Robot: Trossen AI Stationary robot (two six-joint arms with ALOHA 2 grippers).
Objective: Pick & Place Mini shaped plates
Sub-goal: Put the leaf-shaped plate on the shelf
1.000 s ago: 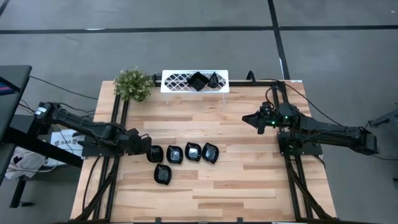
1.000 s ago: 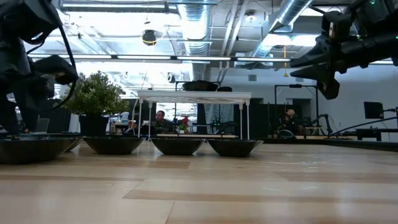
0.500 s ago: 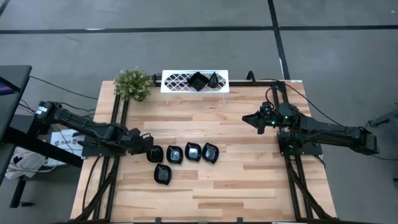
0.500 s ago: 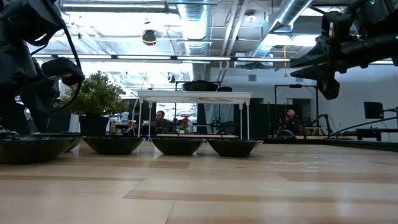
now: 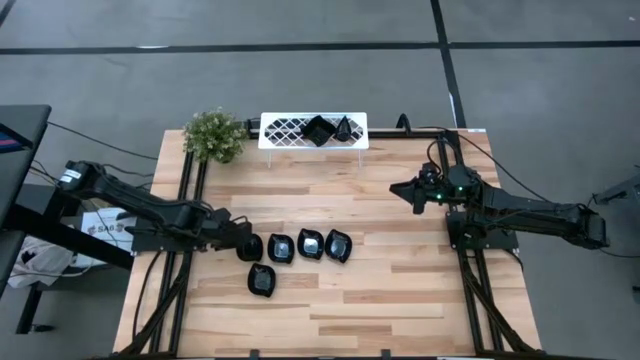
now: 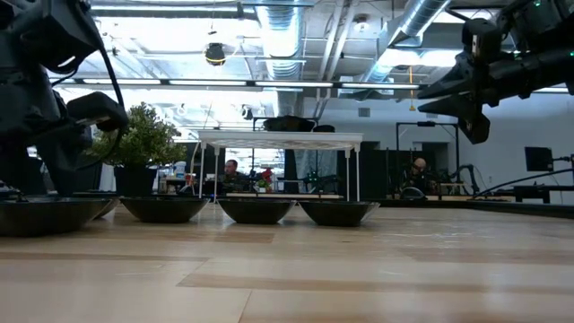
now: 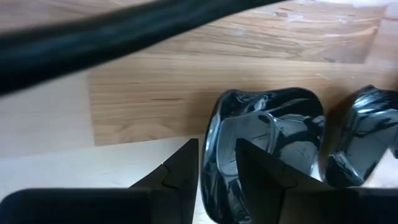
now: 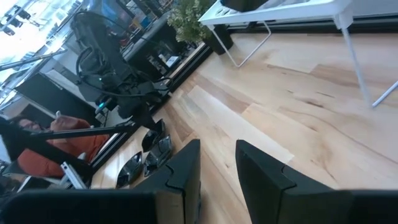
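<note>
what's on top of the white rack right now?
Two black plates sit on the white rack: a square plate and beside it a smaller pointed plate. The lattice surface around them is mostly bare.

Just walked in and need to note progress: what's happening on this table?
The left gripper is down at the leftmost dish in a row of four small black plates on the wooden table, its fingers straddling that dish's rim. A fifth plate lies just in front of the row. Two black dishes already sit on the white lattice rack at the table's far edge, beside a small green plant. The right gripper hangs above the table's right side, holding nothing.
</note>
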